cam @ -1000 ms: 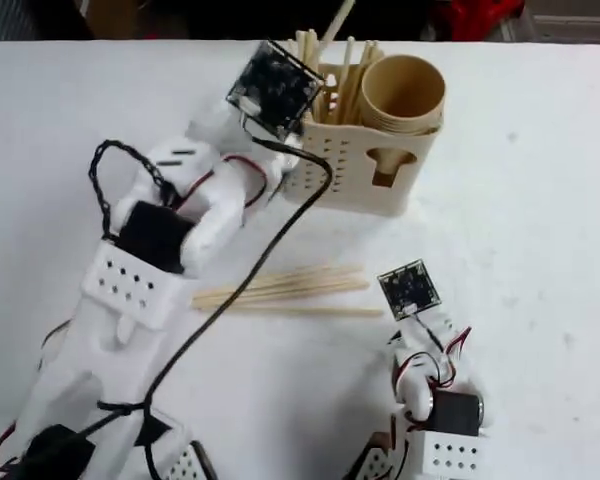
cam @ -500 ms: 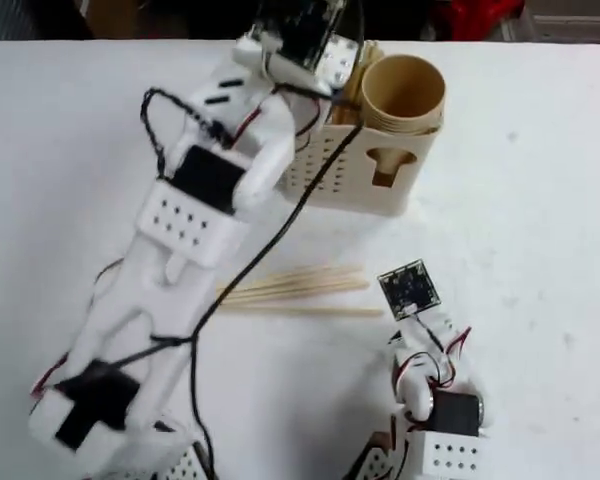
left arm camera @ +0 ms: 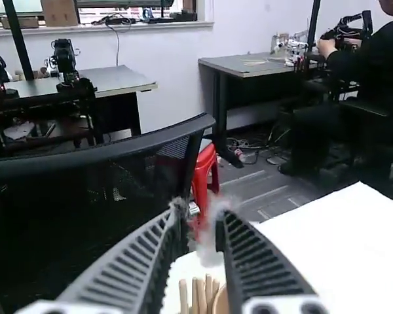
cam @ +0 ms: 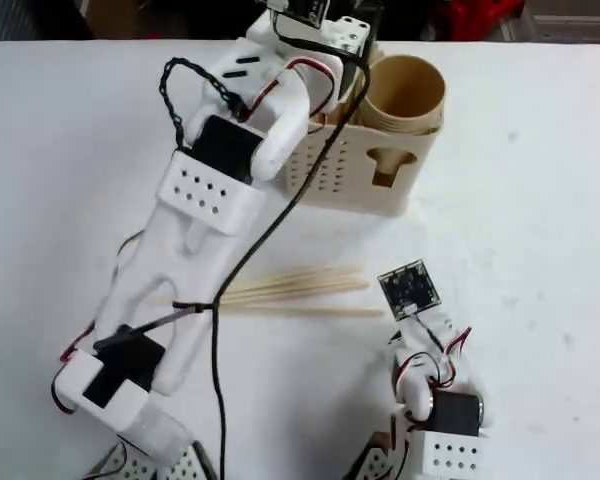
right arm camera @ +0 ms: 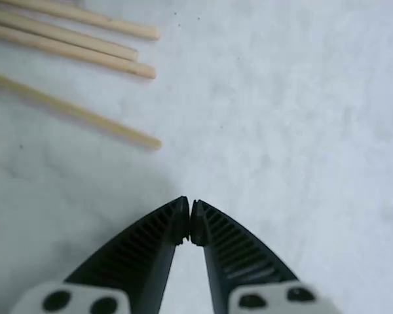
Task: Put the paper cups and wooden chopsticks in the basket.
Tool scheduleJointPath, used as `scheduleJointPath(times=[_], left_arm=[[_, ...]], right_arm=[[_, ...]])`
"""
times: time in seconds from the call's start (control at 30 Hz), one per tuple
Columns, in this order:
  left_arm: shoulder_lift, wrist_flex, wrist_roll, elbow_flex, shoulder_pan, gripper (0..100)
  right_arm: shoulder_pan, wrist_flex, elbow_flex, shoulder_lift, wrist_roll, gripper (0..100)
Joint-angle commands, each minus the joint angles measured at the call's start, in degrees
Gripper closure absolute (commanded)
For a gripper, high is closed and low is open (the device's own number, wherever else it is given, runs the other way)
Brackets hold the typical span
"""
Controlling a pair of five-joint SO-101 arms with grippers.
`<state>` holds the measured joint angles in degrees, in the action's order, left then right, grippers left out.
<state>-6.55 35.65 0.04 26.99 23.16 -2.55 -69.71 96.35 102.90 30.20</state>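
While the left gripper (left arm camera: 198, 219) hangs slightly parted over the far basket (cam: 350, 182) containing paper cups (cam: 405, 95), the right gripper (right arm camera: 188, 221) rests closed beside loose chopsticks (cam: 300, 290) on the table (cam: 540, 200).

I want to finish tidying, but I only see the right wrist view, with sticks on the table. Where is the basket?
Observer: The basket stands at the far side of the table, beyond those loose chopsticks.
Operator: Are the cups in it?
Observer: Yes, the paper cups sit stacked in one end of it.
Operator: Where is the other arm?
Observer: The left gripper hangs above the basket, fingers slightly apart, over standing chopsticks inside it.
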Motion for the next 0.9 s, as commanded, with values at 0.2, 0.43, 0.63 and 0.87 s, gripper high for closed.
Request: scheduleJointPath(times=[0.2, 0.43, 0.63, 0.87], left_arm=[[11.74, 37.27, 0.26, 2.73, -2.68, 89], [15.43, 60.92, -11.87, 2.20, -2.59, 89], [15.69, 60.22, -21.19, -18.55, 1.98, 89], [15.16, 32.97, -29.63, -48.53, 2.95, 88]], right_arm=[[-0.22, -0.48, 0.44, 0.40, 0.70, 97.9], [-0.22, -0.48, 0.44, 0.40, 0.70, 98.1], [-0.31, -0.48, 0.44, 0.40, 0.70, 98.1], [-0.31, -0.57, 0.44, 0.40, 0.70, 98.1]])
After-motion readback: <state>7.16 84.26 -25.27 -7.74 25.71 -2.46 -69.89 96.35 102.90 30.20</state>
